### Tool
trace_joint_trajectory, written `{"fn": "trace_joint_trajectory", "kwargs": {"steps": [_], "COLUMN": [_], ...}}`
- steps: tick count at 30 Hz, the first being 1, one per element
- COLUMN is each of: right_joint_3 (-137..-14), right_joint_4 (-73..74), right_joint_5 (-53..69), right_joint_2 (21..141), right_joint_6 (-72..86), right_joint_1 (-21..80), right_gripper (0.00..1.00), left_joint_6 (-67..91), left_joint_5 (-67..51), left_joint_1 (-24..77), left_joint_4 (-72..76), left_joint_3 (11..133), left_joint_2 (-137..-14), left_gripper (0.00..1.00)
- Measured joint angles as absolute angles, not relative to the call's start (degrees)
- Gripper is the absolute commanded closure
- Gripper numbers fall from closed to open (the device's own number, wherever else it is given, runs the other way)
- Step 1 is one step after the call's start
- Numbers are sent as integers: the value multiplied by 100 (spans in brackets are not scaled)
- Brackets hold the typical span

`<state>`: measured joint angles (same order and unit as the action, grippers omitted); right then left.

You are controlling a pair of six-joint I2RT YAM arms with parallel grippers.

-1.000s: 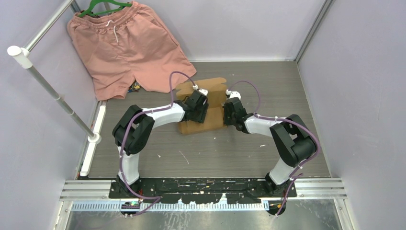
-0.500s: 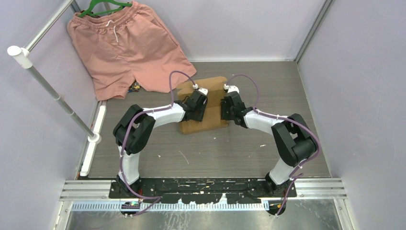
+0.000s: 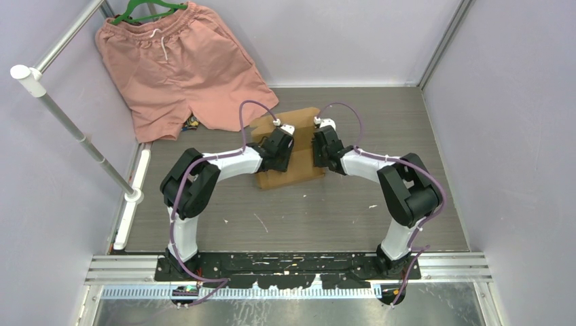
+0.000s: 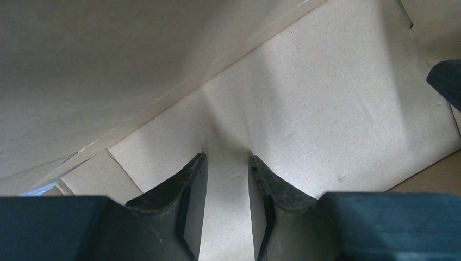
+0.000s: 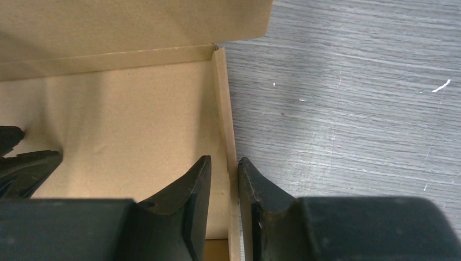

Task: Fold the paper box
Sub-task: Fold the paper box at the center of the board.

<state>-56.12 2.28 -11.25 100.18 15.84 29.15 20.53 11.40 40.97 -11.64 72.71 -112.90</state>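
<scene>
- Table (image 3: 407,122): grey wood-grain top inside pale walls, with scuffs and white flecks on the near half.
- Shorts (image 3: 180,68): salmon pink, spread out at the far left corner. The waistband is on a green hanger (image 3: 146,8) and the legs lie on the table top.
- Pole (image 3: 75,129): a metal pole runs slantwise along the left side, near the shorts.
- Cardboard box (image 3: 285,178): plain brown and partly formed. It sits at mid-table, just right of the shorts' hem, between the two arms. The floor panel lies flat; the wrist views show a low wall raised along its right edge, another across the far side, and a flap leaning over from the far left.
- Left gripper (image 4: 227,157): it reaches in from the left, over the floor panel. The jaws stand a narrow gap apart with the tips against the cardboard. I cannot tell whether they pinch a fold or only press on it.
- Right gripper (image 5: 224,160): it comes from the right. The jaws are nearly together, one finger inside the box and one outside, with the raised right wall between them, not yet clamped. The outer finger is over bare table.
- The two grippers face each other across the box, close together but apart.
</scene>
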Motion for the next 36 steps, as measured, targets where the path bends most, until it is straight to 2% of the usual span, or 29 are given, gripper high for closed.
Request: {"fn": "trace_joint_trajectory", "kwargs": {"steps": [7,14,19,36], "right_joint_3": [-5717,-5804,-5894,-6020], "right_joint_4": [242,239,250,263], "right_joint_5": [-1199,-1479,-1660,-2248], "right_joint_2": [10272,10302,10385,10560], "right_joint_6": [1503,1455,1339,1059], "right_joint_1": [2919,2919,2945,3055], "right_gripper": [75,76,83,83], "left_joint_6": [2047,2029,2023,1929], "left_joint_5": [1135,1116,1070,937], "left_joint_1": [4097,4095,4095,4088], "left_joint_4": [-1087,-1055,-1013,-821], "left_joint_3": [7244,7240,7234,7231], "left_joint_2": [-11290,-11290,-11292,-11334], "left_gripper": [67,67,67,67]}}
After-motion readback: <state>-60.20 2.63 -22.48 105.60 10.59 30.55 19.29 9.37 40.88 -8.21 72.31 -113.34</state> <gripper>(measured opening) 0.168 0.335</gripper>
